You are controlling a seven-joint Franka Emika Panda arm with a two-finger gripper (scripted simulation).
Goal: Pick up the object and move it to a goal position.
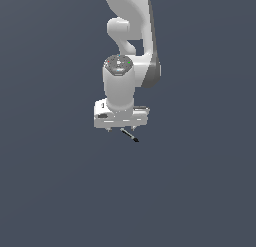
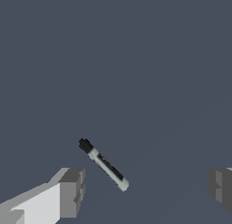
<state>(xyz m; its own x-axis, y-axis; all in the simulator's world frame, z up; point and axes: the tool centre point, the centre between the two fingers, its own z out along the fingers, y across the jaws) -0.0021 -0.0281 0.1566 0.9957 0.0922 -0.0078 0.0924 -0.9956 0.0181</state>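
Observation:
The object is a tiny thin stick [image 1: 129, 135] with a pale grey shaft and a black end, lying on the dark grey floor just below the white gripper [image 1: 121, 129] in the exterior view. In the wrist view the stick [image 2: 104, 164] lies slantwise between the two grey fingertips, nearer to one fingertip [image 2: 72, 191] than to the other [image 2: 221, 187]. The gripper [image 2: 147, 190] is open wide and empty. It hovers right over the stick; I cannot tell whether the fingertips touch the floor.
The white arm [image 1: 131, 46] rises from the gripper toward the top of the exterior view. The flat dark grey floor [image 1: 60, 191] spreads all around.

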